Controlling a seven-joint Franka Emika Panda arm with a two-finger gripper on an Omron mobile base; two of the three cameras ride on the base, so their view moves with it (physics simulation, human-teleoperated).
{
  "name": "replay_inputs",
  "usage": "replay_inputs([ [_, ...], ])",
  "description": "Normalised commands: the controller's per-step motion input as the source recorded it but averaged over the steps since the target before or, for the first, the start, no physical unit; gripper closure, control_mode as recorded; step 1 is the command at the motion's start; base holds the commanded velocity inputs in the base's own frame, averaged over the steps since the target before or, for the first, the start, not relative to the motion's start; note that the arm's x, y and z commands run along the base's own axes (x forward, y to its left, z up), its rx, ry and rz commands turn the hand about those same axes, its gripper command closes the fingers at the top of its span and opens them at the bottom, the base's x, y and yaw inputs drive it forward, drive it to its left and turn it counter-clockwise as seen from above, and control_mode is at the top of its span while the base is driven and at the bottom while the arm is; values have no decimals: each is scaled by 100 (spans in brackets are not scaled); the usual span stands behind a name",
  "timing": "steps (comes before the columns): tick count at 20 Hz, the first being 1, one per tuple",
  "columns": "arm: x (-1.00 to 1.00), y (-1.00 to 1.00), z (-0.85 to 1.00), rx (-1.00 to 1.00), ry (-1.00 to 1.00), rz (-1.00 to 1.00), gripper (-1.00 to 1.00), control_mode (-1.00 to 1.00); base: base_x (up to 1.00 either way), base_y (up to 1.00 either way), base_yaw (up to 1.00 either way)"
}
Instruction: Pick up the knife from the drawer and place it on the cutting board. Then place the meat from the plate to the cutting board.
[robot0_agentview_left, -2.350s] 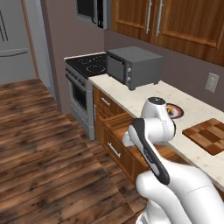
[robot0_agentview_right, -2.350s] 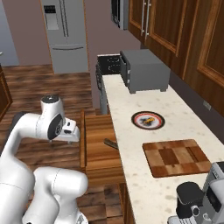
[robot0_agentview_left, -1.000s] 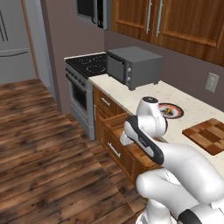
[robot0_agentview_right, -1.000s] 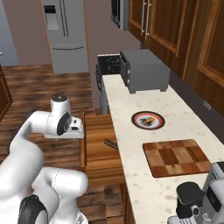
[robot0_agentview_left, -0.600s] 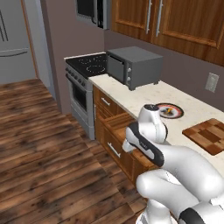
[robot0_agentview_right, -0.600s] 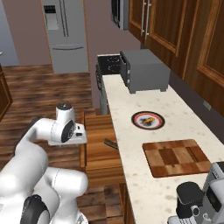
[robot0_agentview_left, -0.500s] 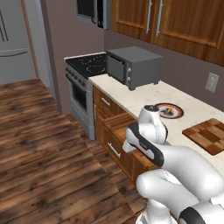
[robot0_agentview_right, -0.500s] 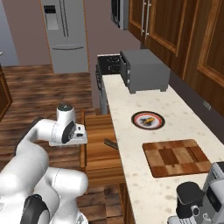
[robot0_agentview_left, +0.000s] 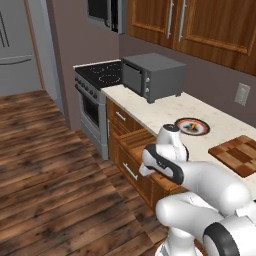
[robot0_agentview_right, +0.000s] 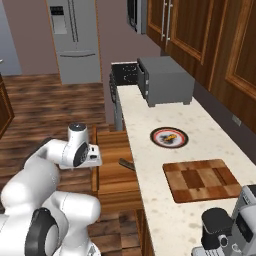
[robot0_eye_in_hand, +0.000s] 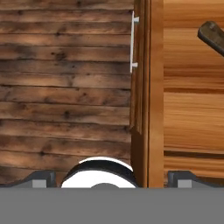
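The knife (robot0_agentview_right: 126, 164) lies in the open drawer (robot0_agentview_right: 112, 170), its dark handle near the drawer's inner edge, close under the counter (robot0_agentview_right: 150, 165) lip. In the hand view the handle (robot0_eye_in_hand: 212, 36) shows at about 2 o'clock, slanting over the drawer's wood-grain floor (robot0_eye_in_hand: 192, 109); the blade cannot be made out. The drawer front runs top to bottom through the middle of that view, with its silver bar handle (robot0_eye_in_hand: 131, 43) at about 12 o'clock and the dark plank floor (robot0_eye_in_hand: 65, 87) from 7 to 11 o'clock.

The gripper (robot0_agentview_right: 94, 156) hangs over the drawer's outer front edge, at 9 o'clock from the knife in the right base view. Its jaws stand spread wide, with nothing between them; the two fingertips (robot0_eye_in_hand: 41, 178) sit far apart at the bottom of the hand view, one over the floor, the other over the drawer.

On the counter, the plate (robot0_agentview_right: 170, 136) sits at about 2 o'clock from the knife, with the meat (robot0_agentview_right: 170, 135) on it. The cutting board (robot0_agentview_right: 202, 180) lies bare at about 4 o'clock from the knife, apart from the plate. A grey toaster oven (robot0_agentview_right: 165, 80) stands farther along the counter, beyond the plate.
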Motion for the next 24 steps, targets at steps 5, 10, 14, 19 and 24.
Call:
replay_inputs([
  [5,21,0,-14,0,0,0,-100,-100,0,0,0],
  [10,23,0,-17,0,0,0,-100,-100,0,0,0],
  [14,20,0,-20,0,0,0,-100,-100,0,0,0],
  [19,23,0,-20,0,0,0,-100,-100,0,0,0],
  [24,29,0,-22,0,0,0,-100,-100,0,0,0],
])
